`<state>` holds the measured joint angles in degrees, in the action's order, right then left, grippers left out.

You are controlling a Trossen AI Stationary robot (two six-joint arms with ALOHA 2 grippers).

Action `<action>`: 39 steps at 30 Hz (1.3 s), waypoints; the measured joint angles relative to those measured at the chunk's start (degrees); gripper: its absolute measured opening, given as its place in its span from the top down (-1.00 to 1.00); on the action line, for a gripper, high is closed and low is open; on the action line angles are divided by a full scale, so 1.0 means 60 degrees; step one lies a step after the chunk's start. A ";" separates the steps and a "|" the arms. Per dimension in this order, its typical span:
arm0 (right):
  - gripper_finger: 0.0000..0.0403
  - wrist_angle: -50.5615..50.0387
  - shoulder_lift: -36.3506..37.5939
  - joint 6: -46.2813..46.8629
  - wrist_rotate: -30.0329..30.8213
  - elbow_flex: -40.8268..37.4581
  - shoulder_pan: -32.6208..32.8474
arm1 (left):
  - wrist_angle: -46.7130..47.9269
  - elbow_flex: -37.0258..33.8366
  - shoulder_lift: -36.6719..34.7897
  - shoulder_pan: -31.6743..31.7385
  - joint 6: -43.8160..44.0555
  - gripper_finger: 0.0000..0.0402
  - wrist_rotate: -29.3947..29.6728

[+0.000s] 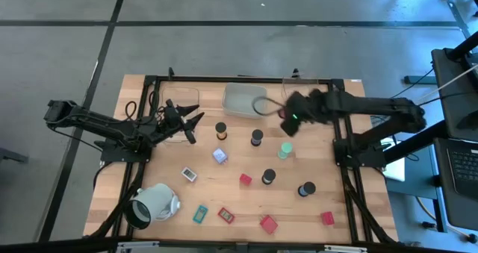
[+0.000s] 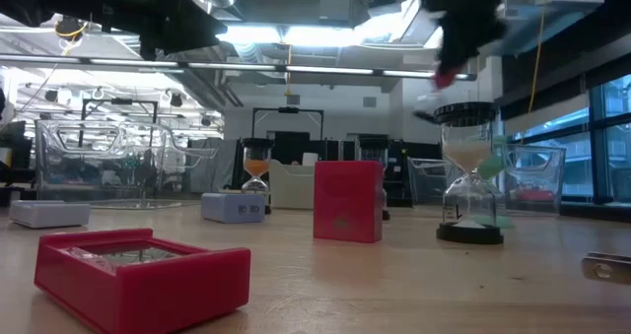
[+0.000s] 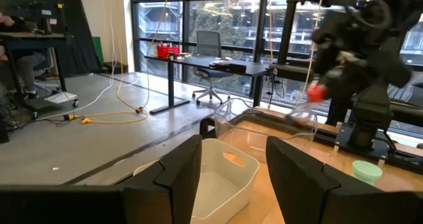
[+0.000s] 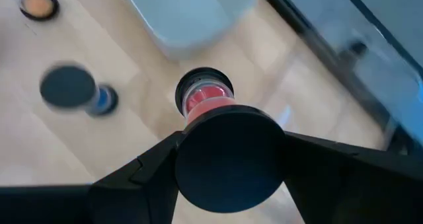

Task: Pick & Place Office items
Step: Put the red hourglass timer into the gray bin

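The right end effector gripped a red-filled hourglass end-on, lifted above the surface near the white tray, probably its destination; the left end effector waited part-open, empty, beside it.

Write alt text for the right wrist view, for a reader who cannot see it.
The right claw grips a small black-capped sand timer with red sand by its near cap, above the pale wooden table. Behind it are a translucent plastic tray, a blurred black-capped timer with blue sand and one with orange sand.
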<state>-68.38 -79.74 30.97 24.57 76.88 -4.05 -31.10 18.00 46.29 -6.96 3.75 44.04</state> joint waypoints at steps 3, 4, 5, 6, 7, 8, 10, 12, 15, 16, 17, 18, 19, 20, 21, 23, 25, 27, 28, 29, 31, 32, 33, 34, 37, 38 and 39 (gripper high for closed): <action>-0.10 0.0678 -0.1010 -0.1331 -0.0698 0.0596 -0.0748 | 0.0002 0.0000 0.0002 0.0000 -0.0004 0.17 0.0002; -0.08 0.0765 -0.1361 -0.1691 -0.0841 0.0854 -0.0937 | 0.0002 0.0000 -0.0002 0.0000 -0.0004 0.17 0.0000; -0.07 0.0807 -0.1714 -0.2037 -0.0899 0.1140 -0.1107 | 0.0007 0.0000 -0.0002 0.0000 -0.0026 0.17 0.0001; -0.06 0.0824 -0.2073 -0.2333 -0.0905 0.1431 -0.1270 | 0.0021 0.0000 -0.0002 0.0000 -0.0113 0.17 0.0002; -0.05 0.0820 -0.2403 -0.2577 -0.0898 0.1732 -0.1422 | 0.0029 0.0000 -0.0002 0.0000 -0.0206 0.17 0.0002; -0.05 0.0827 -0.2739 -0.2794 -0.0907 0.2034 -0.1568 | 0.0031 0.0000 -0.0002 0.0000 -0.0311 0.17 0.0002; -0.08 0.0853 -0.3378 -0.3207 -0.0965 0.2656 -0.1860 | 0.0080 0.0000 -0.0002 0.0000 -0.0407 0.17 0.0002; -0.11 0.0882 -0.3951 -0.3549 -0.0993 0.3265 -0.2111 | 0.0150 0.0000 -0.0002 0.0000 -0.0415 0.17 0.0002; -0.11 0.0895 -0.4749 -0.3881 -0.1005 0.3989 -0.2433 | 0.0290 0.0000 -0.0002 0.0000 -0.0423 0.17 0.0002; -0.10 0.0879 -0.5016 -0.4016 -0.1024 0.4169 -0.2518 | 0.0335 0.0000 -0.0002 0.0000 -0.0421 0.17 0.0002; -0.09 0.0878 -0.5249 -0.4158 -0.1040 0.4312 -0.2597 | 0.0394 0.0000 -0.0002 0.0000 -0.0419 0.17 0.0002; -0.07 0.0879 -0.5472 -0.4275 -0.1078 0.4421 -0.2681 | 0.0466 0.0000 -0.0002 0.0000 -0.0423 0.17 0.0002; -0.06 0.0849 -0.5684 -0.4352 -0.1172 0.4541 -0.2765 | 0.0536 0.0000 -0.0002 0.0000 -0.0430 0.17 0.0002; -0.06 0.0857 -0.5882 -0.4426 -0.1346 0.4648 -0.2848 | 0.0614 0.0000 -0.0002 0.0000 -0.0428 0.17 0.0002; -0.06 0.0900 -0.6044 -0.4510 -0.1534 0.4712 -0.2932 | 0.0710 0.0000 -0.0002 0.0000 -0.0423 0.17 0.0002; -0.09 0.0960 -0.6353 -0.4687 -0.1756 0.4761 -0.3056 | 0.0893 0.0000 -0.0002 0.0000 -0.0422 0.17 0.0002; -0.12 0.1002 -0.6612 -0.4781 -0.1773 0.4764 -0.3154 | 0.1006 0.0000 -0.0002 0.0000 -0.0423 0.17 0.0002; -0.12 0.0985 -0.6819 -0.4781 -0.1781 0.4764 -0.3245 | 0.1025 0.0000 -0.0002 0.0000 -0.0423 0.17 0.0002; -0.11 0.1002 -0.6899 -0.4785 -0.1779 0.4764 -0.3267 | 0.1024 0.0000 -0.0002 0.0000 -0.0423 0.17 0.0002; -0.10 0.1002 -0.6959 -0.4791 -0.1776 0.4764 -0.3298 | 0.1022 0.0000 -0.0002 0.0000 -0.0423 0.17 0.0005; -0.06 0.1070 -0.7048 -0.4820 -0.1772 0.4764 -0.3324 | 0.1022 0.0000 -0.0002 0.0000 -0.0426 0.17 0.0002; -0.06 0.1144 -0.7075 -0.4850 -0.1765 0.4764 -0.3326 | 0.1022 0.0000 -0.0002 0.0000 -0.0426 0.17 0.0002; -0.06 0.1173 -0.7086 -0.4867 -0.1764 0.4764 -0.3326 | 0.1025 0.0000 -0.0002 0.0000 -0.0423 0.17 0.0004; -0.07 0.1201 -0.7086 -0.4924 -0.1768 0.4764 -0.3324 | 0.1025 0.0000 -0.0002 0.0000 -0.0423 0.17 0.0002; -0.14 0.1511 -0.7086 -0.4994 -0.1770 0.4768 -0.3315 | 0.1025 0.0000 -0.0002 0.0000 -0.0422 0.17 0.0003; -0.16 0.1540 -0.7086 -0.4987 -0.1772 0.4768 -0.3315 | 0.1025 0.0000 -0.0002 0.0000 -0.0419 0.17 0.0002; -0.18 0.1557 -0.7086 -0.4980 -0.1768 0.4768 -0.3317 | 0.1025 0.0000 -0.0002 0.0000 -0.0419 0.17 0.0002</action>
<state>-59.04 -122.26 1.09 13.96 105.49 -23.95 -24.95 18.00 46.28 -6.96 1.23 44.05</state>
